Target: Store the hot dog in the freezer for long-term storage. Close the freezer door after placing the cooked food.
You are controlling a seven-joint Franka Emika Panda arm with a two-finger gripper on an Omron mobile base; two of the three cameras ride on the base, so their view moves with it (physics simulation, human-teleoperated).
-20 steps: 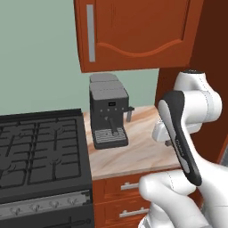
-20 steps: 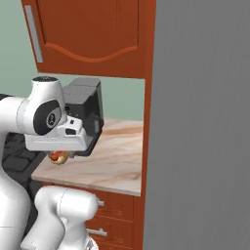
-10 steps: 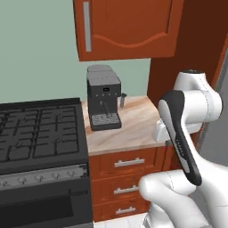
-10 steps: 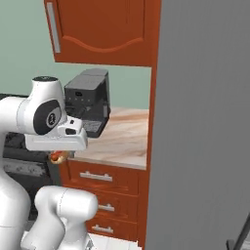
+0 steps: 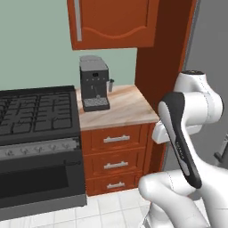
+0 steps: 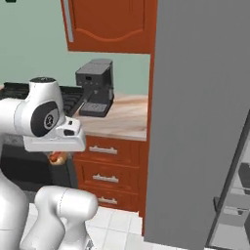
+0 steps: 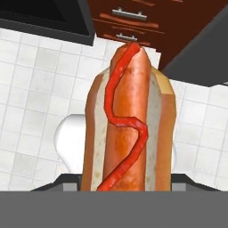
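The hot dog (image 7: 129, 116), a tan bun with a red sausage and a ketchup squiggle, points away from me in the hand view, above white floor tiles. My gripper (image 7: 127, 180) is shut on its near end, and the bun hides the fingertips. In the right base view the hot dog (image 6: 56, 157) peeks out orange under the white hand, with the gripper (image 6: 59, 153) left of the drawers. The freezer shows as white inner shelves (image 6: 238, 195) at the lower right edge. A tall grey fridge panel (image 6: 200, 122) stands beside them; I cannot tell whether it is the freezer door.
A coffee machine (image 5: 93, 82) stands on the wooden counter (image 5: 129, 109), over orange-brown drawers (image 5: 116, 153). A black stove (image 5: 38, 133) with oven is to the left. An upper cabinet (image 5: 111, 22) hangs above. White tiled floor (image 5: 107, 209) lies in front.
The whole picture has shifted: the base has backed off, so counter and coffee machine look farther away. Drawers, floor and fridge shelves have come into view. The hot dog stays gripped.
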